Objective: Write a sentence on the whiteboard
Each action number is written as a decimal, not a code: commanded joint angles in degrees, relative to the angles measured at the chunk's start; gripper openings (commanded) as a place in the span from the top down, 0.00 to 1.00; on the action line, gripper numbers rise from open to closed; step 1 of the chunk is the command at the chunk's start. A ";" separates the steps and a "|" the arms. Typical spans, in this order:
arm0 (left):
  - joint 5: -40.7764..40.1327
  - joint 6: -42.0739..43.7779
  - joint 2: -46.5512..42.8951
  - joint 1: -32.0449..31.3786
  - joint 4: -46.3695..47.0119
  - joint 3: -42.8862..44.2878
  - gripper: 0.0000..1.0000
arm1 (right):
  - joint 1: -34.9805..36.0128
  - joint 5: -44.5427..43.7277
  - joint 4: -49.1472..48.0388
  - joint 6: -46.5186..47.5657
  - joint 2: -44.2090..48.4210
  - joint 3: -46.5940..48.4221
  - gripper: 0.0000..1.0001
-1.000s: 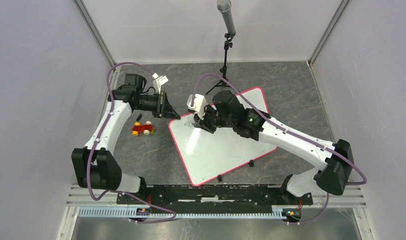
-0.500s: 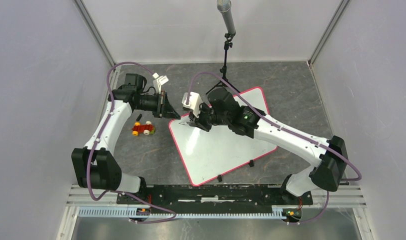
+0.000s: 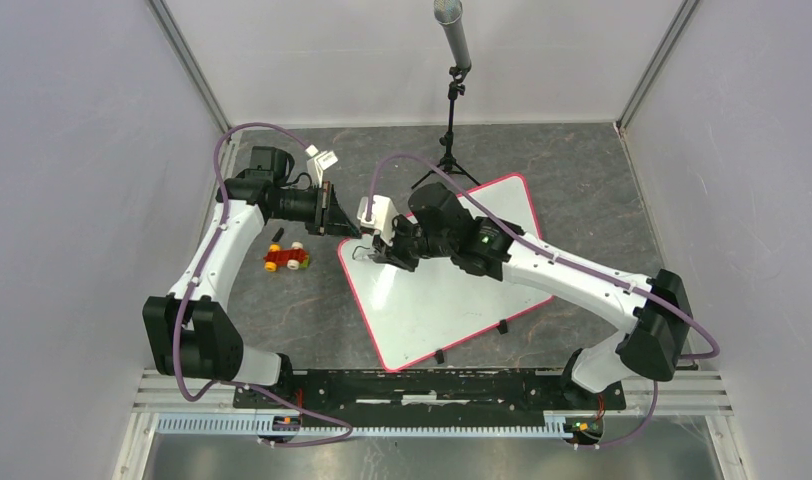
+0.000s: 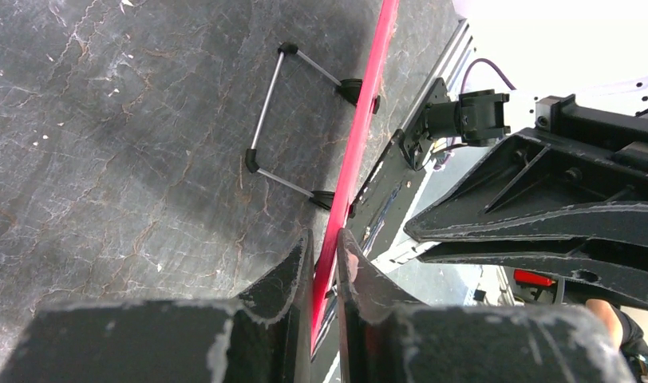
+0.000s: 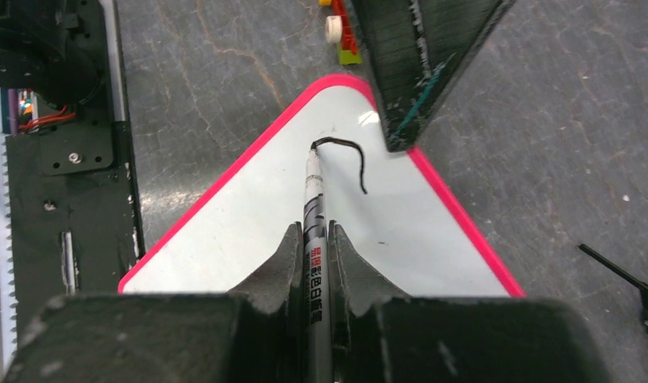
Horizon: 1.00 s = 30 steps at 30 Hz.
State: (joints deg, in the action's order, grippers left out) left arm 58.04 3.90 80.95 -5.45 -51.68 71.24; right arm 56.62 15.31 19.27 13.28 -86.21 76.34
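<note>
The whiteboard (image 3: 452,290), white with a pink-red rim, is held up at a slant above the dark table. My left gripper (image 3: 348,230) is shut on its far-left corner; the left wrist view shows the red rim (image 4: 354,152) clamped between my jaws (image 4: 325,247). My right gripper (image 3: 387,252) is shut on a grey marker (image 5: 314,231), whose tip touches the board near that corner. One short curved black stroke (image 5: 349,155) is all that shows of the sentence, in the right wrist view.
A red and yellow toy car (image 3: 286,259) and a small black cap (image 3: 278,235) lie left of the board. A microphone stand (image 3: 450,120) stands behind it. The board's wire prop (image 4: 293,120) shows beneath its edge.
My right gripper has moved left along the board towards the held corner, drawing the marker with it. My left gripper has stayed on the corner.
</note>
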 commanded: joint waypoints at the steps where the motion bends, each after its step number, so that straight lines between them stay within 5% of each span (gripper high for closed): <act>1: -0.36 2.65 -0.91 -1.02 -0.04 1.53 0.98 | 0.33 0.83 0.03 1.04 1.60 -2.20 1.00; 30: -0.74 3.40 -0.63 -0.98 -0.67 1.84 0.98 | -1.43 1.50 4.60 3.68 7.41 -1.22 1.00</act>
State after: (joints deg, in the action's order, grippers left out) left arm 57.34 3.97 80.95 -5.61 -51.72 71.33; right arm 55.33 15.66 23.77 16.40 -80.95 71.75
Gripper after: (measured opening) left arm 0.192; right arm 0.144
